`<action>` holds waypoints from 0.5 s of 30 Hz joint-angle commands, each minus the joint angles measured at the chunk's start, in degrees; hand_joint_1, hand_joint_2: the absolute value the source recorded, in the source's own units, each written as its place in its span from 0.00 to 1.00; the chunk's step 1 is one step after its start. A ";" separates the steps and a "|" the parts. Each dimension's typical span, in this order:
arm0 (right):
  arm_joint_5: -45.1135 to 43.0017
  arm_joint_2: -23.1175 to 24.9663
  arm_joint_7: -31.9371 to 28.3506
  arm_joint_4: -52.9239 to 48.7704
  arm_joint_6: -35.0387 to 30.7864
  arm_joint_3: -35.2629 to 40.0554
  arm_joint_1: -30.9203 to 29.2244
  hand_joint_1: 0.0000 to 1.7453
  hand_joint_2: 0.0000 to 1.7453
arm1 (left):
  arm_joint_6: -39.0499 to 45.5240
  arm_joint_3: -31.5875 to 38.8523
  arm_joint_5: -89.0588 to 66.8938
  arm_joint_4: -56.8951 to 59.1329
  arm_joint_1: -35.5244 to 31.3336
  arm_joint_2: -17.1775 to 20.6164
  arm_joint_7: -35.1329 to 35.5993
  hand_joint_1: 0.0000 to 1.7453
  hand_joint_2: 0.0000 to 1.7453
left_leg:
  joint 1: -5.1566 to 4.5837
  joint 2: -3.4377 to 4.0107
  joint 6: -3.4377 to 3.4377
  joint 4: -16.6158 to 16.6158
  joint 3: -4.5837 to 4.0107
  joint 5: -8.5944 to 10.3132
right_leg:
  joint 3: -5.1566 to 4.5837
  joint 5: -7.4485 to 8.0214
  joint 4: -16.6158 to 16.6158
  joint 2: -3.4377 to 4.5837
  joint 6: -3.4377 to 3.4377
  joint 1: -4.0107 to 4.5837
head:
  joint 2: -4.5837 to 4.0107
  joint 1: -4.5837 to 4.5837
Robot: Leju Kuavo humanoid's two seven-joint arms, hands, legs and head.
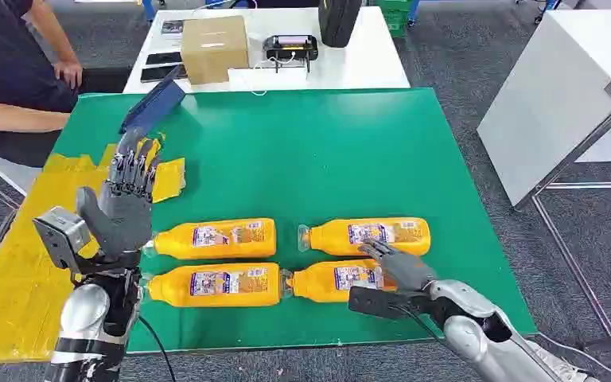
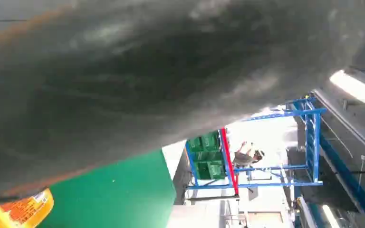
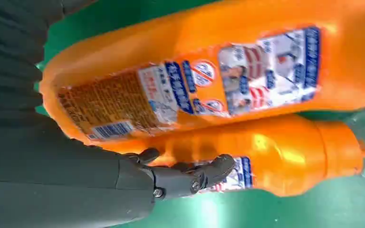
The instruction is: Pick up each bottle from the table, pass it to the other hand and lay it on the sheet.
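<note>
The green surface (image 1: 302, 143) carries four orange bottles lying on their sides in two rows, and a yellow sheet (image 1: 16, 270) spreads over its left edge. The left hand (image 1: 127, 199) is raised upright above the surface's left side, fingers spread, holding nothing. The right hand (image 1: 394, 264) reaches low over the right pair, fingers extended and apart, resting across the near right bottle (image 1: 326, 280) with fingertips just at the far right bottle (image 1: 366, 235); it grips neither yet. To do this pick well, I judge the hand should settle on one bottle alone, wrap its body mid-length near the label, and lift without nudging its close neighbour.
</note>
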 commanded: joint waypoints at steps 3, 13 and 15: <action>0.32 -8.07 1.36 0.04 3.93 10.12 -3.75 0.00 1.00 | -0.19 -0.17 1.55 6.45 -3.32 -0.10 0.38 0.00 0.00 | 0.05 -0.10 -0.06 0.02 0.12 -0.04 | 0.14 -0.04 -0.01 0.17 -0.08 0.02 | 0.00 0.00; 12.87 -7.62 0.90 8.58 3.07 21.20 -3.27 1.00 1.00 | -0.76 -2.03 5.07 10.36 -7.95 -1.42 1.45 0.00 0.00 | 0.07 -0.27 -0.08 -0.05 0.27 -0.02 | 0.36 -0.02 -0.17 0.06 -0.09 0.00 | 0.00 0.00; 13.54 -6.64 1.63 11.39 1.86 21.29 -2.49 1.00 1.00 | -0.12 -2.65 5.64 10.40 -8.23 -1.41 2.59 0.00 0.00 | 0.09 -0.27 -0.10 -0.06 0.28 -0.03 | 0.39 -0.03 -0.18 0.08 -0.11 0.02 | 0.00 -0.02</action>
